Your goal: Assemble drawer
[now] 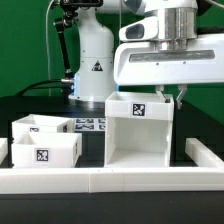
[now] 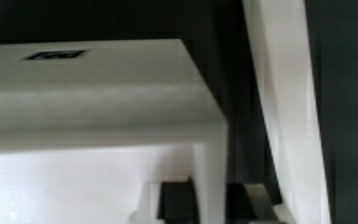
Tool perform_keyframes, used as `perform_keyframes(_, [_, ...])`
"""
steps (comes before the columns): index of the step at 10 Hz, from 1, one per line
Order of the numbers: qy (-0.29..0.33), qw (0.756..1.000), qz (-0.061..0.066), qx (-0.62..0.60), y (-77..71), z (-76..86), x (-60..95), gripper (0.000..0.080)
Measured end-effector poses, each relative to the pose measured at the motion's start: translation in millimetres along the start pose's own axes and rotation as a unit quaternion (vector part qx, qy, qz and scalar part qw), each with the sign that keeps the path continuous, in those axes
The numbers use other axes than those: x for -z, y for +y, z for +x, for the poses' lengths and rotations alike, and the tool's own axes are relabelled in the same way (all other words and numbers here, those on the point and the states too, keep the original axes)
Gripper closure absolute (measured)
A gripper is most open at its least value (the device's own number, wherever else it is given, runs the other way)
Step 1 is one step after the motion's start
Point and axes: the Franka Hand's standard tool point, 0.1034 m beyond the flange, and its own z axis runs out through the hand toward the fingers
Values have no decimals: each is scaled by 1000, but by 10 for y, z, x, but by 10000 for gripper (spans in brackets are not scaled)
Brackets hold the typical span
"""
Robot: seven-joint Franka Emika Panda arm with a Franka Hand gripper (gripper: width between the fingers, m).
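**Item: drawer, unassembled; three parts on the tabletop [image 1: 30, 105].**

- Housing [image 1: 140, 135]: upright at centre, open face toward the exterior camera, one tag on its top front edge. Just behind the white rail [image 1: 100, 180].
- Front tray [image 1: 45, 152] and rear tray [image 1: 38, 124]: one behind the other, touching or nearly so, at the exterior view's left. Both stand apart from the housing and neither is inserted.
- Marker board [image 1: 90, 125]: flat behind the trays.

**Fingers [image 1: 162, 96]:** nearly shut, at the housing's top edge on the exterior view's right. In the wrist view one finger [image 2: 172, 205] sits on each side of a thin upright wall of the housing [image 2: 87, 110]. They straddle the wall and are closed on it. The trays lie well away from them.

**Risks, as judged:**
- Gripping off-centre on so thin a wall could twist or tip the housing — it is tall and light-looking, and is gripped at one upper corner only.
- A push or drag from this hold could jam the housing against the rail.
- A shallow bite on matte plastic may slip, leaving the opening skewed for the trays.
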Motion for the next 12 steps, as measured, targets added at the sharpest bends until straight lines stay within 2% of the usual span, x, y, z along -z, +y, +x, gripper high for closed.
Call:
perform_keyframes(5, [8, 990, 14, -141, -38, 203, 5, 761])
perform_keyframes(8, [7, 978, 23, -205, -86, 204, 25, 761])
perform_keyframes(12, [-6, 941, 37, -336, -151, 205, 10, 761])
